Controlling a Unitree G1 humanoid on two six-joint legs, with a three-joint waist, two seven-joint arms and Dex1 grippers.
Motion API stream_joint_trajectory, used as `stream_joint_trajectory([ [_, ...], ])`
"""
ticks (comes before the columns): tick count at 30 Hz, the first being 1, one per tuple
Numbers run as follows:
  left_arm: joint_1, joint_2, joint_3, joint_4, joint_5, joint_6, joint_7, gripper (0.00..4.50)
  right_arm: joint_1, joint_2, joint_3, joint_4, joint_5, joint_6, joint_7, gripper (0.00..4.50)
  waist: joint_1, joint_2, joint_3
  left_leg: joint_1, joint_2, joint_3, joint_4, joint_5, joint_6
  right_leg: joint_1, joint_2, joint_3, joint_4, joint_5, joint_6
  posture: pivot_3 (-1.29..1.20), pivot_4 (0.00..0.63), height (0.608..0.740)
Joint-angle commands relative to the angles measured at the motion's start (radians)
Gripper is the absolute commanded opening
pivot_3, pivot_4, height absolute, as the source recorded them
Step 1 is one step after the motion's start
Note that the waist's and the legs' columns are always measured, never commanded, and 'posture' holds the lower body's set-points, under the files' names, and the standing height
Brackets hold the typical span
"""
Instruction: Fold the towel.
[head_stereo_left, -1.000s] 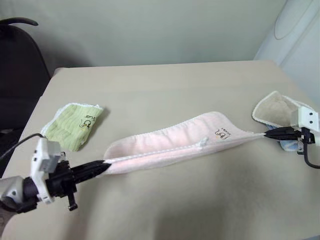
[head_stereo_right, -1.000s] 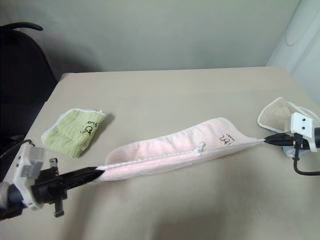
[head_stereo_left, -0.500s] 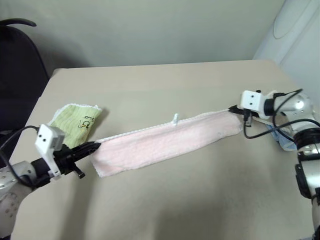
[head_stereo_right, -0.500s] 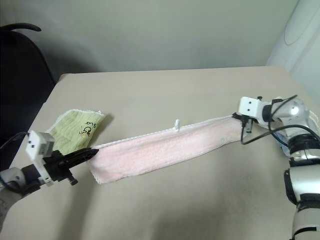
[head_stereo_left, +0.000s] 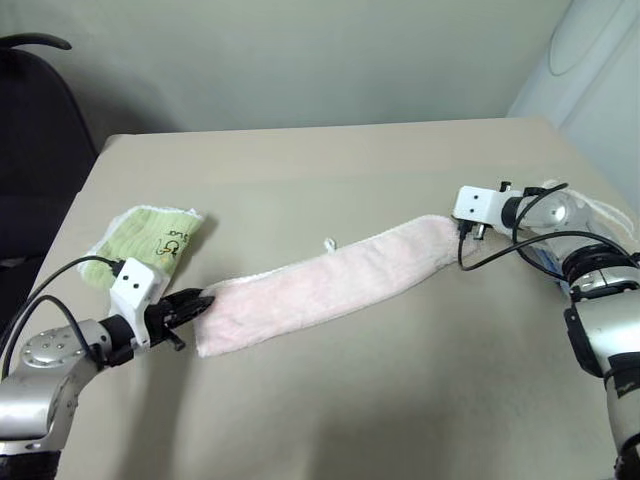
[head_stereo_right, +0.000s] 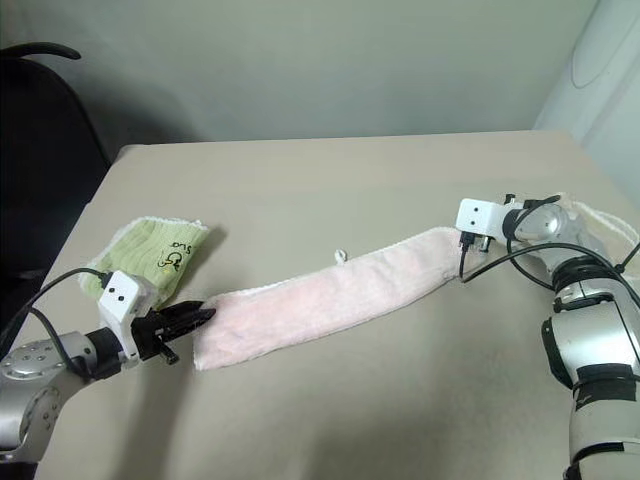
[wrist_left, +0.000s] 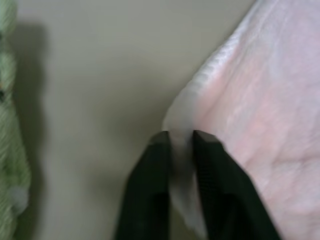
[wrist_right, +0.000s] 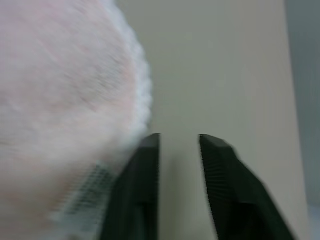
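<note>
Now both ends released

Soft, limp pink towel (head_stereo_left: 330, 290): its corner lies between the parted left gripper (wrist_left: 180, 142); the right gripper (wrist_right: 179, 142), empty, gapes beside the far end.

Silver-grey jointed arms w/ white camera blocks at wrists, black fingers (head_stereo_right: 190, 321), loose black cables.

bare table (head_stereo_left: 330, 180) beyond towel (head_stereo_left: 330, 295), green towel (head_stereo_left: 145, 245) near left gripper (head_stereo_left: 205, 302)
</note>
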Motion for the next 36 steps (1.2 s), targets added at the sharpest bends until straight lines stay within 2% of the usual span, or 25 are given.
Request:
stream_joint_trajectory([
  [1,-0.010,-0.013,0.040,-0.008,-0.006,0.003,0.024,2.52,-0.016,-0.041,-0.014,-0.013,-0.014,-0.043,-0.059,2.71,0.000,0.000,0.000,0.000,0.000,0.000,0.000,0.000,0.000,0.000,0.000,0.000,0.000,0.000,0.000,0.00,0.150,0.740],
  [4,-0.007,-0.023,0.041,-0.019,0.017,-0.005,0.056,3.60,0.002,-0.070,-0.040,-0.023,0.002,-0.055,-0.096,3.74,0.000,0.000,0.000,0.000,0.000,0.000,0.000,0.000,0.000,-0.001,0.000,0.000,0.000,0.000,0.000,0.00,0.150,0.740],
  [6,-0.015,-0.050,0.065,-0.027,0.008,0.001,0.100,4.29,0.024,-0.083,-0.117,-0.030,0.087,-0.024,-0.069,4.47,0.001,0.000,0.000,-0.001,0.000,0.000,0.000,0.000,0.000,-0.001,0.000,0.000,0.000,0.000,0.000,0.00,0.150,0.740],
  [9,-0.024,-0.101,0.107,-0.060,-0.008,-0.007,0.158,4.30,0.081,-0.093,-0.249,-0.066,0.241,0.058,0.036,4.49,0.003,0.000,0.000,-0.001,0.000,0.001,0.000,0.001,-0.002,-0.001,0.000,0.000,0.000,0.000,0.000,0.00,0.150,0.740],
  [12,-0.029,-0.153,0.137,-0.124,-0.022,-0.024,0.207,4.30,0.186,-0.093,-0.413,-0.189,0.445,0.249,0.167,4.49,0.005,-0.001,0.000,-0.001,0.000,0.001,0.000,0.002,-0.003,-0.001,0.000,0.000,0.000,0.000,0.000,0.00,0.150,0.740],
  [14,-0.042,-0.176,0.139,-0.153,-0.021,-0.026,0.238,4.30,0.269,-0.092,-0.505,-0.327,0.575,0.451,0.231,4.49,0.008,-0.001,0.000,-0.001,0.000,0.002,0.000,0.002,-0.004,-0.001,0.001,0.000,0.000,0.000,0.000,0.00,0.150,0.740],
  [17,-0.074,-0.193,0.105,-0.201,-0.032,-0.021,0.251,4.30,0.443,-0.083,-0.608,-0.640,0.773,0.818,0.277,4.49,0.010,-0.001,0.000,-0.001,0.000,0.002,0.000,0.003,-0.005,-0.001,0.001,0.000,-0.001,0.000,0.000,0.00,0.150,0.740],
  [21,-0.111,-0.184,0.004,-0.245,-0.025,-0.034,0.197,4.30,0.571,-0.005,-0.782,-0.914,1.050,1.315,0.112,4.49,0.006,-0.001,0.000,0.000,0.000,0.004,0.001,0.003,-0.005,0.001,0.002,0.002,0.000,0.000,0.000,0.00,0.150,0.740],
  [24,-0.139,-0.174,-0.064,-0.243,-0.002,-0.061,0.155,4.30,0.618,0.082,-0.890,-1.014,1.166,1.532,-0.055,4.49,0.003,-0.001,-0.001,0.003,0.000,0.003,0.001,0.003,-0.005,0.002,0.004,0.002,0.000,-0.001,0.000,0.00,0.150,0.740],
  [30,-0.158,-0.172,-0.143,-0.237,0.031,-0.098,0.109,4.30,0.650,0.196,-0.986,-1.103,1.269,1.742,-0.259,4.49,-0.003,-0.001,-0.001,0.005,0.000,0.002,0.001,0.003,-0.004,0.003,0.004,0.002,0.000,-0.001,0.001,0.00,0.150,0.740],
  [36,-0.165,-0.184,-0.188,-0.232,0.057,-0.121,0.101,4.30,0.627,0.275,-1.009,-1.073,1.294,1.786,-0.366,4.49,-0.003,-0.001,-0.001,0.005,-0.001,0.001,0.001,0.001,-0.002,0.004,0.004,0.002,0.000,-0.002,0.003,0.00,0.150,0.740],
])
